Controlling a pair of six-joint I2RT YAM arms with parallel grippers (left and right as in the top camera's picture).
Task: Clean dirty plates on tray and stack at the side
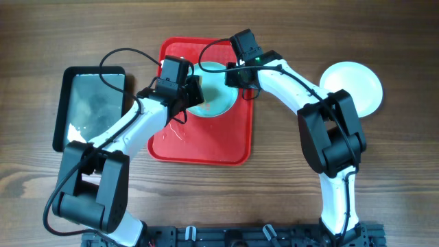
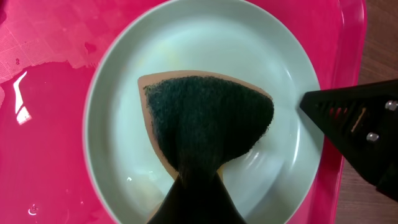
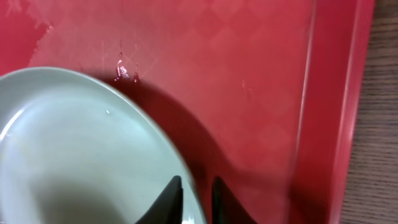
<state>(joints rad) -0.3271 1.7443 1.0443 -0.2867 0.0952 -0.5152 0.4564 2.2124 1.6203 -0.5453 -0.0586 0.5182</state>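
Washing-up is going on right now

One round, shallow, pale turquoise plate (image 2: 186, 43) is lying on the big red plastic tray (image 2: 50, 155), toward its far right part. The left gripper (image 1: 192, 95) is squeezing a soft sponge with a dark green scrubbing face (image 2: 208, 118) and is pressing it on the middle of the plate. The right gripper (image 3: 194, 198) is biting the plate's rim, one finger inside and one outside, so it seems to be holding the plate steady. A whiter round plate (image 1: 351, 88) is sitting off the tray on the wooden table (image 1: 384, 171), at the right.

Water (image 2: 25, 93) is shining on the tray, so I am guessing the plate is wet and slippery. It is looking stiff and light, and it could chip if dropped. The thin rim is looking like the best place to grab, with a firm pinch.
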